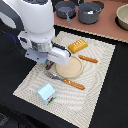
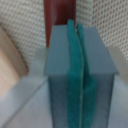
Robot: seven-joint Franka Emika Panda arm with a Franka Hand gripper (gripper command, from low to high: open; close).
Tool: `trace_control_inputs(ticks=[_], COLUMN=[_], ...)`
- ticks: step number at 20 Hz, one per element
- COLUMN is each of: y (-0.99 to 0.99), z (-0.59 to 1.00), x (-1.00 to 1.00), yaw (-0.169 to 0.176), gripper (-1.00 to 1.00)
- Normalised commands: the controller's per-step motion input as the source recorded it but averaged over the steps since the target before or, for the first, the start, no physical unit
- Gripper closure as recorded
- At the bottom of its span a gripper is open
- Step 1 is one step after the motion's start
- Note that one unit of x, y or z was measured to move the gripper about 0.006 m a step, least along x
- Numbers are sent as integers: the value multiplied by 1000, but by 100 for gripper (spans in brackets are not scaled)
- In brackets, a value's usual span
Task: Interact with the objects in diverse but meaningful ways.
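Pincer [image 1: 49, 64] is low at the round wooden board [image 1: 70, 67], its green pads [image 2: 75, 75] pressed together with no gap showing, gripping nothing visible. A red-brown sausage [image 2: 59, 17] lies just beyond the fingertips, beside the board. Risk: closed fingers would shove or pin it against the mat [image 1: 30, 85] rather than grasp it.

Bread loaf [image 1: 78, 46] sits beyond the board; carton [image 1: 46, 93] is well apart.

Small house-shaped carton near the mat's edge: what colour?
Pale blue-white carton, blue roof and white walls with small green marks at the base; clearest in the exterior view.
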Motion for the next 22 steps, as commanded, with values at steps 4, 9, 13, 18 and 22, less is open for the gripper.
trace_control_inputs(ticks=[4,9,13,18,22], y=[-14,0,25,113,196], z=[-385,-402,-341,-271,-81], x=[-341,-503,-494,-437,-304], yaw=[0,0,0,0,0], gripper=[-100,-100,-100,-100,-100])
